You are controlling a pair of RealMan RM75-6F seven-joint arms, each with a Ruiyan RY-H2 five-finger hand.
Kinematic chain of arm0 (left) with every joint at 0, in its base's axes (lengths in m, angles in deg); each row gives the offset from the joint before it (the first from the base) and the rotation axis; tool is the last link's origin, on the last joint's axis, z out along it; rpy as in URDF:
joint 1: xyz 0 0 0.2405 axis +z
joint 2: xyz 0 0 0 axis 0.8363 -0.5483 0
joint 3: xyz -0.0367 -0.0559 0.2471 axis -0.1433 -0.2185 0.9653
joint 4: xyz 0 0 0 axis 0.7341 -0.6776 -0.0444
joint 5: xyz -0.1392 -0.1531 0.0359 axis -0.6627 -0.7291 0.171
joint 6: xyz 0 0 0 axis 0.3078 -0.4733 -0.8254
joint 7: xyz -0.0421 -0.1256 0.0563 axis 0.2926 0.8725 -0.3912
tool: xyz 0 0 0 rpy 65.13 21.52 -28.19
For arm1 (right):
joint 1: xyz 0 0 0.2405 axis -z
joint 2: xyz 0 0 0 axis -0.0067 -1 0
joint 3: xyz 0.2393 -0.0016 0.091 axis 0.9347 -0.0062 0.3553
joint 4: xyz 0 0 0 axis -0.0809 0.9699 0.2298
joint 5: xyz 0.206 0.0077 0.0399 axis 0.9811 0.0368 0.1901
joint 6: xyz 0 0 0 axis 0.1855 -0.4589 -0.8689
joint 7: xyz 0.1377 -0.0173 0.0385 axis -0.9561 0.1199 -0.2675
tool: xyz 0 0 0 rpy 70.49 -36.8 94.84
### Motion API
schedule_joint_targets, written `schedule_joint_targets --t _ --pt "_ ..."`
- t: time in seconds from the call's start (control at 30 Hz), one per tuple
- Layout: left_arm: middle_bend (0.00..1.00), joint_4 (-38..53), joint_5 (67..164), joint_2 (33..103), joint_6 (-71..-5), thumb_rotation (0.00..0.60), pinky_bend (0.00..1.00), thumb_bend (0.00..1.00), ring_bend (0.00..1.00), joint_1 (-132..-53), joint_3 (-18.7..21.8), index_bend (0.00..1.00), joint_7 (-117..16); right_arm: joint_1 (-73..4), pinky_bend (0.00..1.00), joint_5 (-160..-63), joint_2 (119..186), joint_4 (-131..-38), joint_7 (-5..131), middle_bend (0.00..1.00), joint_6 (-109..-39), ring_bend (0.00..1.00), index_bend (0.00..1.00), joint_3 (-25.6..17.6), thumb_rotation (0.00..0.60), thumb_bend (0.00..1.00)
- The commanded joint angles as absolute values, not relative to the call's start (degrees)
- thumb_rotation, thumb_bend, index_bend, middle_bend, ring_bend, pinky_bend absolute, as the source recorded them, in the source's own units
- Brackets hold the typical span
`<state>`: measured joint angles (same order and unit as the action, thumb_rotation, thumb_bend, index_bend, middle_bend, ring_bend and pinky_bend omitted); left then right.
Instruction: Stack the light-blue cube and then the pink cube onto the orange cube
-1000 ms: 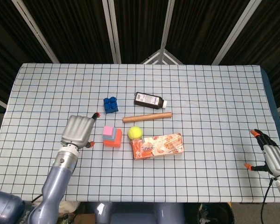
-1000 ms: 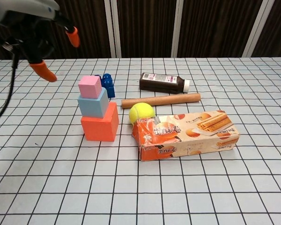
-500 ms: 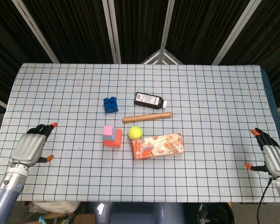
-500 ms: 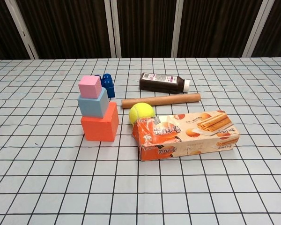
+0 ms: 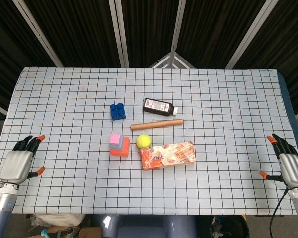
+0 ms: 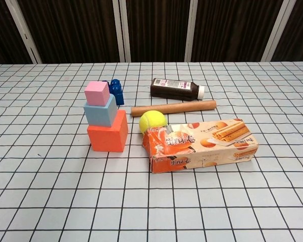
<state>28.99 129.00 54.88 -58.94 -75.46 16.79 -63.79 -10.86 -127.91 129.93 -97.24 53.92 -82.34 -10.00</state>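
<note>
The orange cube (image 6: 108,134) stands on the checked table with the light-blue cube (image 6: 101,110) on it and the pink cube (image 6: 97,93) on top. From above the same stack shows as pink cube (image 5: 115,139), light-blue cube (image 5: 122,144) and orange cube (image 5: 123,150). My left hand (image 5: 19,162) hovers at the table's front left corner, far from the stack, fingers apart and empty. Over the front right edge my right hand (image 5: 289,165) is open and empty too. Neither hand shows in the chest view.
A yellow ball (image 6: 152,121) and a biscuit box (image 6: 199,144) lie just right of the stack. Behind them are a wooden rod (image 6: 173,108), a dark bottle (image 6: 174,89) and a blue toy brick (image 6: 116,91).
My left hand has drawn back from beside the stack to the front left corner of the table and left the chest view. The stack and right hand stay put.
</note>
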Motion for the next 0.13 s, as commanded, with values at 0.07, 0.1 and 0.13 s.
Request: schedule_joint_targets --t 0.07,0.1,0.13 --pt "0.15 28.1 131.2 55.5 -60.2 0.6 0.16 0.21 0.1 -74.0 16.0 0.1 -63.7 -10.6 0.13 -128.1 130.3 -96.9 54.2 0.02 -83.4 0.06 0.0 -9.7 0.6 0.13" --pt "0.15 28.2 131.3 55.4 -60.3 0.6 0.16 0.21 0.1 -73.8 15.9 0.1 -63.7 -10.5 0.13 -128.0 130.3 -96.9 54.3 0.01 -83.6 0.06 0.0 -9.6 0.6 0.13" --pt "0.16 28.3 131.5 55.2 -60.6 0.6 0.16 0.21 0.1 -73.4 15.7 0.1 -63.7 -10.4 0.13 -127.9 130.4 -96.8 54.4 0.01 -83.7 0.06 0.0 -9.6 0.6 0.13"
